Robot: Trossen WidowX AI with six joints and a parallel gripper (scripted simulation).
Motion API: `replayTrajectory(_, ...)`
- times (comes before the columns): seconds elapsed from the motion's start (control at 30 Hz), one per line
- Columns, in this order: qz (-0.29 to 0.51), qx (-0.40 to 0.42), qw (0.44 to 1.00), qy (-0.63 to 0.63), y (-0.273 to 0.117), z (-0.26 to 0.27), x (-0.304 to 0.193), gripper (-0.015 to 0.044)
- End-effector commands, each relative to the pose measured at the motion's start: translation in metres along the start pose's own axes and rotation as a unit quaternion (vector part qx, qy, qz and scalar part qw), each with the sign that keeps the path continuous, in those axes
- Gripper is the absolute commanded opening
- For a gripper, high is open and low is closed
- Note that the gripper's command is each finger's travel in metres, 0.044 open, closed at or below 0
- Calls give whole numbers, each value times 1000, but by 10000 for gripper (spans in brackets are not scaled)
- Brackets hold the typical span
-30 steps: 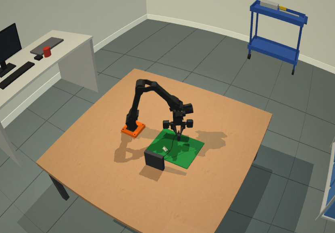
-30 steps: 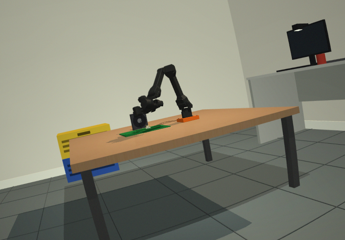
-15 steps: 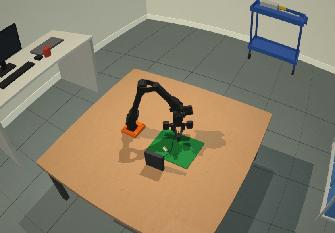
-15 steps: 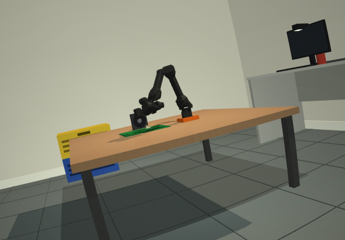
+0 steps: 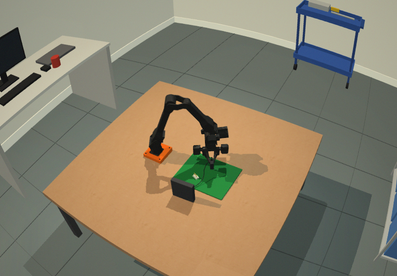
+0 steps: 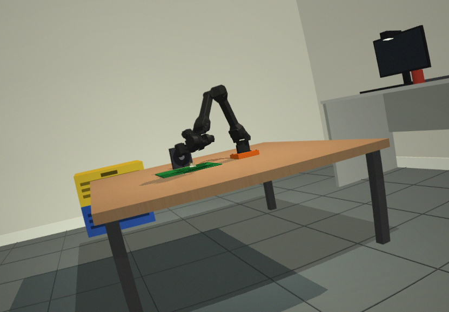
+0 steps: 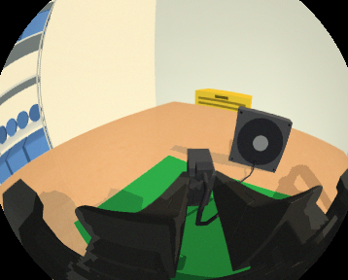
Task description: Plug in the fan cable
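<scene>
Above the green board, your gripper is clamped on the black plug. Plug is off the header; wrist view has it between the fingertips, its lower part partly covered by them and by the cable.

White header sits on the board near the fan. Too small for you to count pins in top or exterior, and you can't pick it out in wrist.

Cable runs from plug to fan; in wrist you lose part of its run behind the right-hand side of the picture's finger pair. Exterior doesn't let you make out plug or cable against the dark gripper.

Fan stands upright on the table. You get only its back and top edge from the top view; exterior shows the face, partly hidden by the gripper. Wrist shows the face in full. Its round border cuts off the shelving at the left.
</scene>
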State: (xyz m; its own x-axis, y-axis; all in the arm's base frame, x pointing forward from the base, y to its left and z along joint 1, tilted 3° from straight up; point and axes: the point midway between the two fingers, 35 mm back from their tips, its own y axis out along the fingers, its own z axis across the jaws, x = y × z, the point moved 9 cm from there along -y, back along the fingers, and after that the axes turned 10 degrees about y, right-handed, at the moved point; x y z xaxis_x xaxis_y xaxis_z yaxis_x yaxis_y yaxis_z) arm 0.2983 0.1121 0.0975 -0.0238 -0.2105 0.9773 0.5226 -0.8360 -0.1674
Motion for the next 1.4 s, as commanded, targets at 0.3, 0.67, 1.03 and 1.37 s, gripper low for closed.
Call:
replayTrajectory(0.3,-1,0,1000,3,2,-2,-11,0)
replayTrajectory(0.67,-1,0,1000,3,4,-4,-21,0)
replayTrajectory(1.03,-1,0,1000,3,6,-6,-30,0)
replayTrajectory(1.37,-1,0,1000,3,8,-7,-39,0)
